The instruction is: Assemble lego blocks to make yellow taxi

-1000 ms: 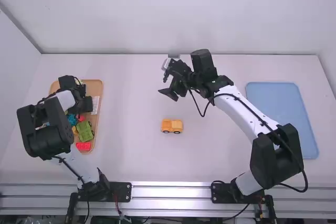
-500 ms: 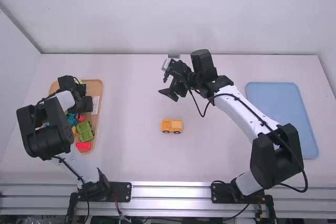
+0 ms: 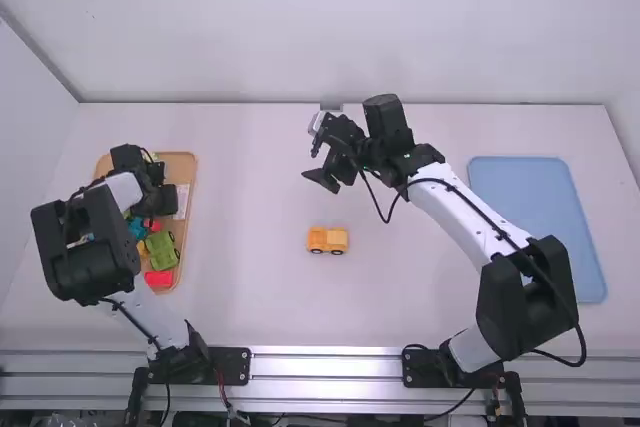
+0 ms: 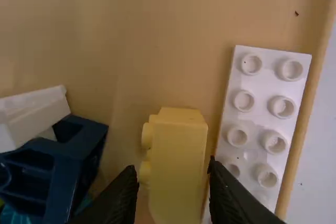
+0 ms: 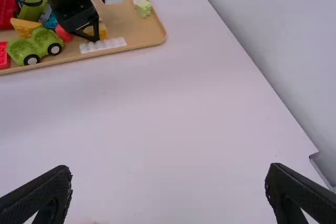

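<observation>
One yellow wheeled piece stands mid-table, probably the taxi's base; its upper blocks remain unattached. The left gripper is closing on a yellow block in the wooden tray; the right gripper is wide and empty.

Your counter: smooth, matt. Front rail: metal, dull shine. Yellow block, white studded brick: smooth plastic, soft gloss. Tray: smooth, perhaps wood; you'd struggle to tell.
</observation>
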You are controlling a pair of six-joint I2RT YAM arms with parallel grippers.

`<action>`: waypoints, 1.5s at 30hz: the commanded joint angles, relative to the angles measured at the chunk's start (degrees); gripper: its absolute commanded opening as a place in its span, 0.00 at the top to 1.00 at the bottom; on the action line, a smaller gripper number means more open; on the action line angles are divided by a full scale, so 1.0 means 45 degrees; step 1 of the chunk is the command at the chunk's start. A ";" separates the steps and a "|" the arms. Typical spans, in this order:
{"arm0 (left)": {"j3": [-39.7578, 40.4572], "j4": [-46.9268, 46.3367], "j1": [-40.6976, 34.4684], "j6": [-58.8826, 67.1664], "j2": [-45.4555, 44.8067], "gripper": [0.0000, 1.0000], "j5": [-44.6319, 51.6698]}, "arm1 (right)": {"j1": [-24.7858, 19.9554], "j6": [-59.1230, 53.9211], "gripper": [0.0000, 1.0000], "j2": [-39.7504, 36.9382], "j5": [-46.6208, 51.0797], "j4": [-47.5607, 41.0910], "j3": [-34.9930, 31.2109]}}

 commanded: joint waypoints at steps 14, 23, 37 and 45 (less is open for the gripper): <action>0.2419 -0.3779 0.0034 -0.0165 0.0622 0.44 0.0865 | -0.0107 0.0024 0.02 0.0073 -0.0039 -0.0015 0.0393; 0.2365 -0.3769 0.0029 0.0525 0.0996 0.61 0.0777 | -0.0107 0.0039 0.01 0.0073 -0.0034 0.0049 0.0393; 0.1481 -0.2307 0.0058 0.1059 0.0996 0.65 0.0743 | -0.0107 0.0078 0.02 0.0073 -0.0029 0.0126 0.0393; 0.1282 -0.2181 0.0039 0.0933 0.0996 0.71 0.0767 | -0.0107 0.0073 0.02 0.0073 -0.0029 0.0117 0.0393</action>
